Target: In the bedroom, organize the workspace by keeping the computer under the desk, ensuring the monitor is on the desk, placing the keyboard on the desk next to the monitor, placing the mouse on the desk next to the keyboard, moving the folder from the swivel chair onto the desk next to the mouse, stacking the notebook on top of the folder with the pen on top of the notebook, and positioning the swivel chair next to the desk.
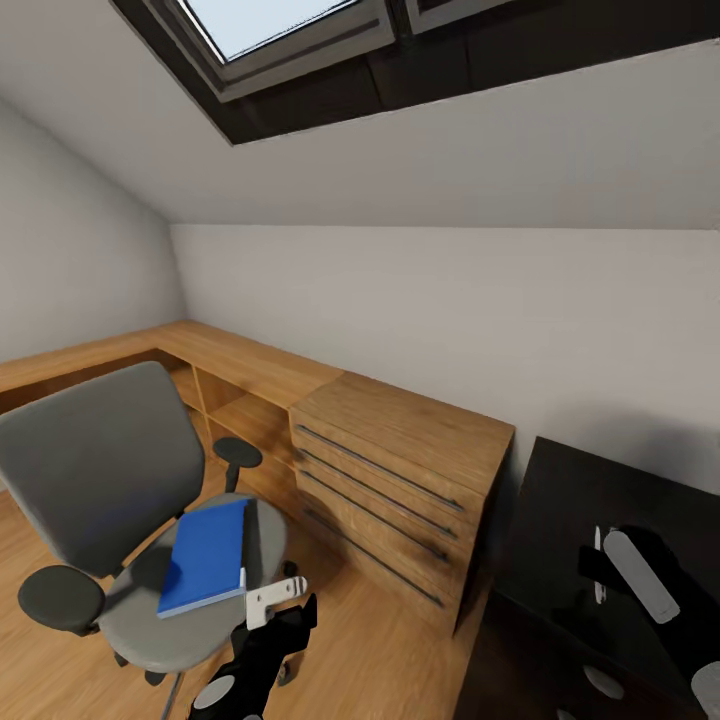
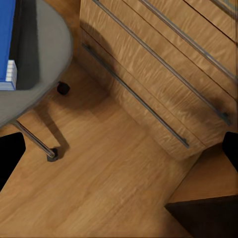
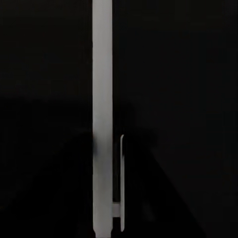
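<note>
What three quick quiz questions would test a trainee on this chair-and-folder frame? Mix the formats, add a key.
1. True or false: the folder lies on the seat of the swivel chair.
2. Multiple choice: the furniture directly beyond the chair is A) a glass cabinet, B) a wooden dresser with long bar handles, C) a bed.
3. Fill in: in the head view the left gripper is just beside the folder's near ____.

Key: 1 true; 2 B; 3 corner.
</note>
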### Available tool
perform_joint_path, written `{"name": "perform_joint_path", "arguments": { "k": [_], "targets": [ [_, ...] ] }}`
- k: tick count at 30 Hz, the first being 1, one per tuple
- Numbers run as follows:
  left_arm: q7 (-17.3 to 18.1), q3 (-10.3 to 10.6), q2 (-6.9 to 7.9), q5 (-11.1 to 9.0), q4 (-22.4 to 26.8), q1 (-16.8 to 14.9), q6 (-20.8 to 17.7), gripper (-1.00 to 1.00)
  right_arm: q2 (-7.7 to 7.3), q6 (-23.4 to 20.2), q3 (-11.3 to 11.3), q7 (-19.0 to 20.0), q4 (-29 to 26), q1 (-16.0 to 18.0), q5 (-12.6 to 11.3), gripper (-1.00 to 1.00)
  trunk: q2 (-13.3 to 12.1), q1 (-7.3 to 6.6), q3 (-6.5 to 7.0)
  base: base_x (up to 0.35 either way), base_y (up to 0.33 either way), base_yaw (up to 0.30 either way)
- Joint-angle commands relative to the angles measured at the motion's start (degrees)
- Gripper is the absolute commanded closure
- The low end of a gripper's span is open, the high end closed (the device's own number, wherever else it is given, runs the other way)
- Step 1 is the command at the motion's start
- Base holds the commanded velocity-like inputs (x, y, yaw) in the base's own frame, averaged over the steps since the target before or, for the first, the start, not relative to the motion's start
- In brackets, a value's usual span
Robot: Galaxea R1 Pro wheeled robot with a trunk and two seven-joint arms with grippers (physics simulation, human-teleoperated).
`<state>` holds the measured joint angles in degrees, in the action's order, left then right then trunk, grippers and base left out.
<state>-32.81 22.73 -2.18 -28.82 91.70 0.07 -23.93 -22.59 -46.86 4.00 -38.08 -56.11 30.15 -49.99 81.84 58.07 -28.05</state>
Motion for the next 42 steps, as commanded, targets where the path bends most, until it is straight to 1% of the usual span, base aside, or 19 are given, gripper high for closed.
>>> {"name": "perform_joint_path", "arguments": {
  "k": [1,3,4,5,7,8,9,12,15,17,20,27,31,32,42],
  "targets": [
    [-0.42,0.03,-0.01,-0.45,0.1,-0.01,-0.12,-1.0,0.2,0.12,0.22,-0.38,0.11,0.11,-0.39,1.0,0.03,0.0,-0.05,0.0,-0.192,0.0],
    [-0.42,0.03,-0.01,-0.45,0.11,0.01,-0.14,-1.0,1.44,0.44,0.28,0.08,0.49,0.28,0.21,1.0,0.03,0.0,-0.05,0.0,-0.089,0.0],
    [-0.42,0.03,-0.01,-0.45,0.11,0.01,-0.14,-1.0,1.73,0.47,0.32,0.2,0.52,0.31,0.28,1.0,0.03,0.0,-0.05,0.0,-0.033,0.0],
    [-0.42,0.03,-0.01,-0.45,0.11,0.01,-0.2,-1.0,2.49,0.45,0.42,0.6,0.49,0.33,0.32,1.0,0.03,0.0,-0.05,0.0,-0.014,0.0],
    [-0.42,0.03,-0.01,-0.45,0.08,0.01,-0.22,-1.0,3.47,0.33,0.76,1.07,0.37,0.34,0.36,1.0,0.03,0.0,-0.05,0.0,-0.007,0.0],
    [-0.42,0.03,-0.01,-0.48,0.07,0.01,-0.23,-1.0,4.11,0.25,1.76,1.45,0.28,0.34,0.34,1.0,0.03,0.0,-0.05,0.0,-0.002,0.0],
    [-0.42,0.03,-0.01,-0.51,0.06,0.01,-0.23,-1.0,4.34,0.19,2.6,1.61,0.21,0.35,0.32,1.0,0.03,0.0,-0.05,0.0,-0.001,0.0],
    [-0.42,0.03,-0.06,-0.53,0.06,0.01,-0.23,-1.0,4.5,0.05,3.39,2.06,-0.67,0.35,0.27,1.0,0.03,0.0,-0.05,0.0,0.0,0.0],
    [-0.42,0.03,-0.07,-0.54,0.03,0.01,-0.24,-1.0,4.55,-0.39,3.64,2.52,-1.33,0.35,0.24,1.0,0.03,0.0,-0.05,0.0,0.0,0.0],
    [-0.42,0.03,-0.09,-0.54,0.02,0.01,-0.25,-1.0,4.56,-1.21,3.69,2.97,-1.56,0.35,0.22,1.0,0.03,0.0,-0.05,0.0,0.0,0.0],
    [-0.42,0.03,-0.1,-0.54,-0.07,0.01,-0.31,-1.0,4.57,-2.24,3.69,5.06,-1.77,0.35,0.23,1.0,0.03,0.0,-0.05,0.0,0.0,0.0],
    [-0.42,0.03,-0.11,-0.54,-0.18,0.01,-0.32,-1.0,4.53,-2.34,3.65,5.77,-1.8,0.35,0.39,1.0,0.03,0.0,-0.05,0.0,0.0,0.0],
    [-0.42,0.03,-0.1,-0.54,-0.2,0.01,-0.32,-1.0,4.56,-2.32,3.64,5.74,-1.81,0.35,0.41,1.0,-1.57,-0.88,0.67,0.0,0.0,0.0],
    [-0.42,0.03,-0.1,-0.54,-0.2,0.01,-0.32,-1.0,4.55,-2.32,3.64,5.74,-1.81,0.35,0.42,-1.0,-1.97,-1.1,0.84,0.0,0.0,0.0],
    [-0.42,0.03,-0.1,-0.54,-0.21,0.01,-0.32,-1.0,4.57,-2.27,3.64,5.73,-1.81,0.35,0.43,-1.0,-5.98,-3.29,2.64,0.0,0.0,0.0]
  ]
}}
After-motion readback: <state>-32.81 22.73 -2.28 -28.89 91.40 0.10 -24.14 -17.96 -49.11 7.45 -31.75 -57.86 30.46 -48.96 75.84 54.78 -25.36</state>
